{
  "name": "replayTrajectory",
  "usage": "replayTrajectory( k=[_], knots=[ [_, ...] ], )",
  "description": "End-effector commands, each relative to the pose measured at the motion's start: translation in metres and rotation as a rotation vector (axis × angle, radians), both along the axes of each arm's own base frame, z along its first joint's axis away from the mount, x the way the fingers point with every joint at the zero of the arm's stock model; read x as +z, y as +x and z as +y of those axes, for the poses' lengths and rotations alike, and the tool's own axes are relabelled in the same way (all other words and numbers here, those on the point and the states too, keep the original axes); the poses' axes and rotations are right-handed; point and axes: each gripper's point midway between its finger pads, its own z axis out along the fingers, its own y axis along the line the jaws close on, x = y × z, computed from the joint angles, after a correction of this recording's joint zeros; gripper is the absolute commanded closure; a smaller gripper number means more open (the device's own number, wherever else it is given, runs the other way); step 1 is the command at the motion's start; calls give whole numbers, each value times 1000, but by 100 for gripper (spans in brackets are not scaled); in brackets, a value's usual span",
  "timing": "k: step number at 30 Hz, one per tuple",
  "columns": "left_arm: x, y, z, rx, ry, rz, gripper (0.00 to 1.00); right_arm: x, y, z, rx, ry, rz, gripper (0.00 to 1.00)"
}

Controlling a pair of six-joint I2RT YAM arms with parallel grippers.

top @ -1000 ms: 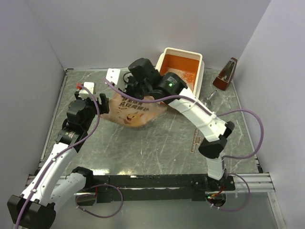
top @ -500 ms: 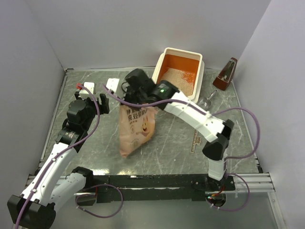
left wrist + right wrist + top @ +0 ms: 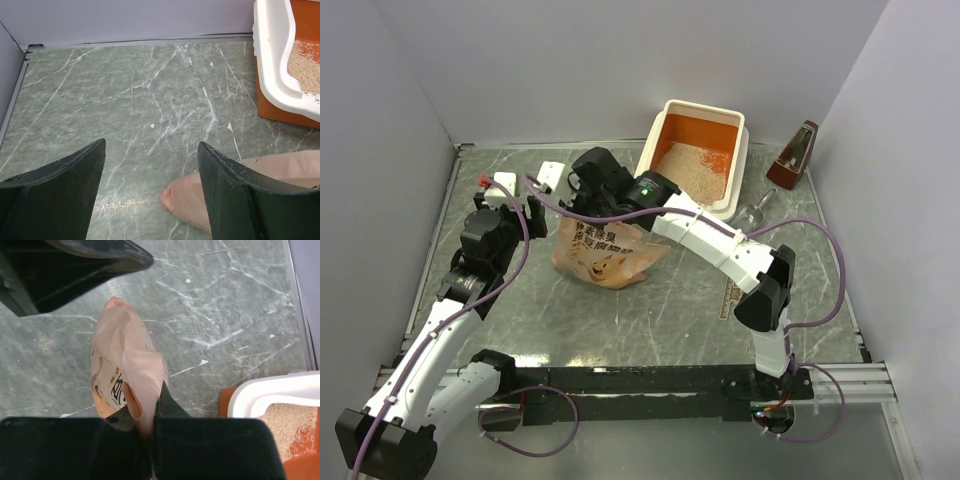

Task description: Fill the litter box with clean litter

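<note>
1. The grey-green marble-patterned table (image 3: 650, 310) is bearing everything but the bag, with both arms reaching in from its near edge.
2. The litter box (image 3: 704, 106), a rectangular plastic tray with a cream-white rim and a bright orange inside, is sitting just right of centre on the table against the back wall.
3. The peach-pink plastic bag with cartoon cat print (image 3: 605, 255) is hanging from the right gripper above the table, left of the tray and nearer the arms, apart from it.
4. The clean litter (image 3: 692, 162), pale beige sandy granules, is lying inside the tray, covering its nearer part while orange floor is showing at the far end.
5. The right gripper (image 3: 147, 407) is pinching the bag's gathered top, its black fingers pressed tightly together on the plastic. The tray is lying to its right and farther back, not touching it; the wrist view is catching only a corner of the rim.
6. The left gripper (image 3: 151, 145) is hovering over bare table with jaws spread wide, gripping nothing. The bag's corner is hanging just beside its right finger, and the tray is sitting well off to its right.
</note>
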Motion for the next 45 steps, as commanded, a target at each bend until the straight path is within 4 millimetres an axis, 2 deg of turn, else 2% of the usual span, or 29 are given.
replayTrajectory(
  k=[1,3,6,7,8,9,10,13,15,16,17,18,19,20,21,22,23,24,25,26,27,29,32,37,41,42,43,44,45],
  knots=[
    [6,1,4,24,-8,-22,21,153,-11,-3,17,377,-215,100],
    [7,1,4,27,-7,-21,22,140,-9,3,14,362,-186,100],
    [6,1,5,32,-8,-21,21,105,1,16,-16,336,-136,99],
    [5,1,5,33,-6,-20,21,98,4,18,-28,331,-130,90],
    [4,2,6,36,-5,-17,21,90,7,22,-34,328,-116,69],
    [4,2,6,36,-3,-17,21,87,7,25,-33,331,-110,59],
    [3,2,6,37,-2,-14,21,85,7,27,-30,334,-103,46],
    [0,3,6,39,1,-4,21,104,2,21,-34,370,-114,34],
    [1,2,7,41,2,-10,21,109,0,13,-40,371,-134,30],
    [2,2,7,41,0,-15,21,126,-3,2,-45,398,-166,27],
    [6,0,7,39,1,-25,21,131,-2,-6,-62,395,-188,26],
    [8,-1,4,23,-2,-33,21,121,-3,-13,-68,375,-183,25],
    [9,-2,3,8,-1,-38,21,138,-5,-30,-82,405,-208,24],
    [15,-5,0,-10,-4,-55,20,139,-6,-40,-91,409,-215,24],
    [17,-7,-9,-69,-12,-62,21,121,-5,-49,-102,381,-196,23],
    [22,-10,-16,-115,-12,-77,20,133,-3,-74,-131,410,-216,22],
    [29,-15,-24,-169,-17,-101,20,136,-3,-82,-136,440,-220,21],
    [32,-24,-45,-296,-21,-113,20,111,-5,-87,-114,416,-175,20],
    [37,-27,-51,-348,3,-141,18,119,-9,-101,-122,440,-194,19],
    [41,-32,-59,-399,6,-156,17,117,-1,-114,-153,449,-208,18],
    [45,-36,-63,-433,7,-162,16,100,-1,-119,-154,429,-185,18],
    [59,-42,-68,-486,66,-195,12,98,1,-135,-189,446,-175,17],
    [85,-47,-72,-534,118,-239,11,81,-3,-146,-212,456,-148,17],
    [113,-43,-92,-683,212,-232,6,74,-19,-152,-226,518,-99,17],
    [107,-39,-110,-829,270,-153,5,61,-35,-155,-241,555,-25,17],
    [117,-39,-113,-860,299,-177,3,64,-42,-158,-236,577,-21,17],
    [106,-31,-119,-895,300,-132,2,65,-46,-157,-232,607,-2,17],
    [104,-34,-126,-953,296,-123,2,55,-52,-155,-214,608,31,17],
    [106,-35,-128,-986,313,-108,1,57,-57,-157,-209,620,29,17]
  ],
)
